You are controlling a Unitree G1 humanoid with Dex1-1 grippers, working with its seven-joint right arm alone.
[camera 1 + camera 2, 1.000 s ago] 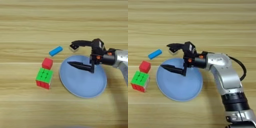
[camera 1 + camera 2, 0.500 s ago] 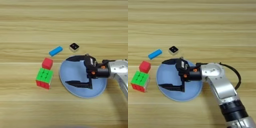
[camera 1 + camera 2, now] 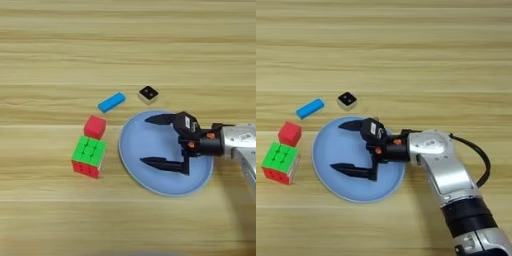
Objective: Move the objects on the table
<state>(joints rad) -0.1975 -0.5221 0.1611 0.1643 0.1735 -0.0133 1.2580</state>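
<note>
The round light-blue plate point(image 3: 150, 177) lies right of centre on the wooden table point(image 3: 125, 45). My right gripper point(image 3: 150, 140) hovers over the plate, open, its two black fingers point(image 3: 348, 171) spread wide with nothing between them. The tiny white cube with a black face point(image 3: 148, 94) sits just beyond the plate's far rim. A bright-blue bar point(image 3: 111, 102) lies to its left. A small red cube point(image 3: 95, 126) rests left of the plate.
A larger puzzle cube with a green top and red side point(image 3: 89, 156) stands in front of the red cube, close to the plate's left rim. My silver forearm point(image 3: 448, 170) comes in from the lower right.
The gripper let go of the white cube beyond the plate, then drew back over the plate with its fingers spread. Since half a second ago it has barely moved.
</note>
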